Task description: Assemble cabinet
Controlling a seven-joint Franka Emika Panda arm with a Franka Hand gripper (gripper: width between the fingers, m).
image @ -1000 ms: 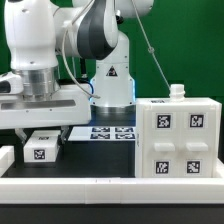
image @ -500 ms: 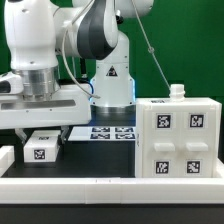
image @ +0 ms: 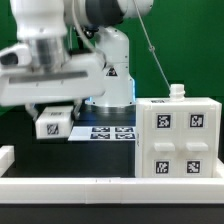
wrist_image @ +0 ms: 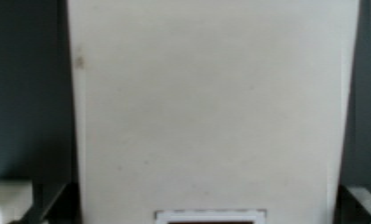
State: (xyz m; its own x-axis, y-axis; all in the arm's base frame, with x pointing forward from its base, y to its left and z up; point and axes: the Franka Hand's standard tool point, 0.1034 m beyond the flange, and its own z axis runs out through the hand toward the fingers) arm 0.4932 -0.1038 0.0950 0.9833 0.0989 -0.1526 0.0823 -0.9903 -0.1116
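So the robot's two-finger gripper (image: 52,110) is clamped on a small white plastic drawer-like block (image: 52,124) with a black-and-white square tag on its front. The block hangs right below the fingers, pinched from both sides and clear of the black table (image: 90,160). The arm above it is pretty blurry in the exterior view, so the fingers themselves are hard to make out there. In the wrist view the block (wrist_image: 208,100) fills nearly the whole gap between the fingers as one plain white face, with dark bits on either side of it. The large white boxy plastic cabinet body (image: 182,140) sits on the table well apart from the fingers, off toward the exterior view's right. It's upright, with four square tags on its front and a little white knob (image: 177,91) on top. The marker board (image: 108,132) lies flat on the table between the fingers and the cabinet body, lower than the held block. A long white rail (image: 100,185) runs across the front, well below the fingers.
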